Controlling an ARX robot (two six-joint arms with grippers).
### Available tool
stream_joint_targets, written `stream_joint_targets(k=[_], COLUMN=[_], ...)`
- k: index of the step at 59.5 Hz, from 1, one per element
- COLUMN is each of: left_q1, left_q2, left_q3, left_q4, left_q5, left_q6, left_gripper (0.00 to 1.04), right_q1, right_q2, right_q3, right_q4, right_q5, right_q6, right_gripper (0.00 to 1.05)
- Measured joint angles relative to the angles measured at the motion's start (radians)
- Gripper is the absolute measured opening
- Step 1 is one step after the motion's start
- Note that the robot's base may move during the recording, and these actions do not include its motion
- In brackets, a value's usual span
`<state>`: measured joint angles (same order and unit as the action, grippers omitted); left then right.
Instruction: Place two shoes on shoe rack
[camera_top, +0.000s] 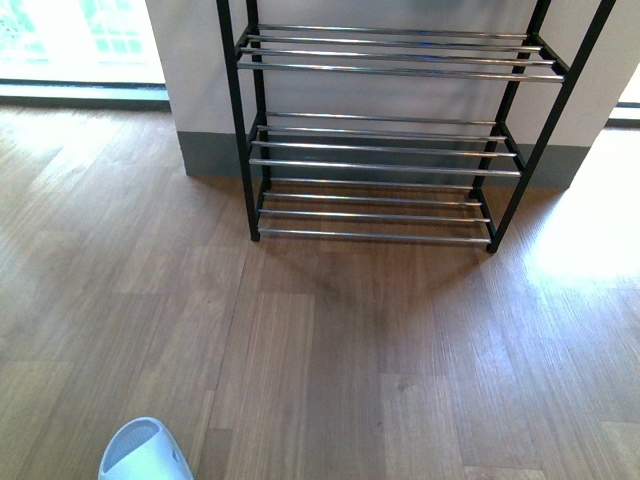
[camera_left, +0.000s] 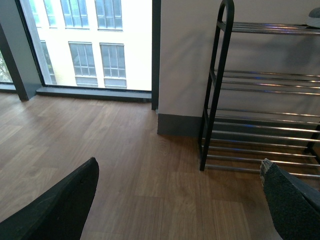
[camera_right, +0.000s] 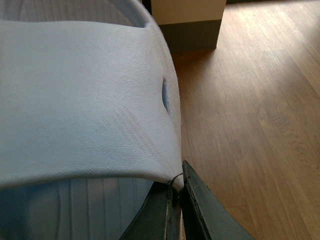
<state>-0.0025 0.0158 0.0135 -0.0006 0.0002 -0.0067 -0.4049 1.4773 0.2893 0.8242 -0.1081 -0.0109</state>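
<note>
A floor of brown wood-look planks (camera_top: 350, 350) fills most of the front view, with bright patches of daylight at its right and far left. The shoe rack (camera_top: 385, 146), black posts and chrome rods, stands on it against a white wall (camera_top: 190, 60) with a grey skirting board (camera_top: 210, 155). In the left wrist view a tall window (camera_left: 90, 45) beside that wall reaches down to the floor and shows a pale building outside.

The left gripper (camera_left: 179, 165) hangs above the floor facing the rack, its dark jaws spread wide with nothing between them. The right gripper (camera_right: 178, 177) has its jaws pinched together on the edge of the strap of a pale blue-white slide sandal (camera_right: 85, 100), which fills most of that view.

In the front view a pale sandal toe (camera_top: 145, 455) shows at the lower left edge, well apart from the rack; I cannot tell whether it is the held one.
</note>
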Motion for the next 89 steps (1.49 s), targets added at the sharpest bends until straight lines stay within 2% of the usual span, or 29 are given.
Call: stream_joint_targets(k=[23,28,30,34,38,45,52,57,63,72,81,89], left_q1=[0.0,-0.048,-0.06,-0.068,-0.097,-0.135,-0.154,-0.167,-0.184,-0.202,-0.214,-0.216], left_q2=[0.001,0.075,0.14,0.337,0.597,1.019,1.588,1.832,2.096,2.395,2.576,2.764], left_q3=[0.0,0.036,0.045,0.047,0.048,0.053,0.125,0.174,0.241,0.332,0.409,0.511], left_q4=[-0.001,-0.101,-0.095,0.017,0.204,0.513,0.885,1.01,1.087,1.123,1.126,1.138], left_q5=[-0.005,-0.146,-0.175,-0.152,-0.094,-0.05,-0.062,-0.064,-0.071,-0.079,-0.097,-0.154], left_q6=[-0.002,-0.065,-0.083,-0.094,-0.086,-0.071,-0.051,-0.039,-0.034,-0.031,-0.035,-0.054], left_gripper=[0.95,0.95,0.95,0.95,0.95,0.95,0.95,0.95,0.95,0.95,0.95,0.95], right_q1=[0.0,0.0,0.0,0.0,0.0,0.0,0.0,0.0,0.0,0.0,0.0,0.0], right_q2=[0.0,0.0,0.0,0.0,0.0,0.0,0.0,0.0,0.0,0.0,0.0,0.0], right_q3=[0.0,0.0,0.0,0.0,0.0,0.0,0.0,0.0,0.0,0.0,0.0,0.0], right_q4=[0.0,0.0,0.0,0.0,0.0,0.0,0.0,0.0,0.0,0.0,0.0,0.0], right_q5=[0.0,0.0,0.0,0.0,0.0,0.0,0.0,0.0,0.0,0.0,0.0,0.0], right_q6=[0.0,0.0,0.0,0.0,0.0,0.0,0.0,0.0,0.0,0.0,0.0,0.0], right_gripper=[0.01,0.01,0.01,0.01,0.01,0.01,0.01,0.01,0.01,0.01,0.01,0.01])
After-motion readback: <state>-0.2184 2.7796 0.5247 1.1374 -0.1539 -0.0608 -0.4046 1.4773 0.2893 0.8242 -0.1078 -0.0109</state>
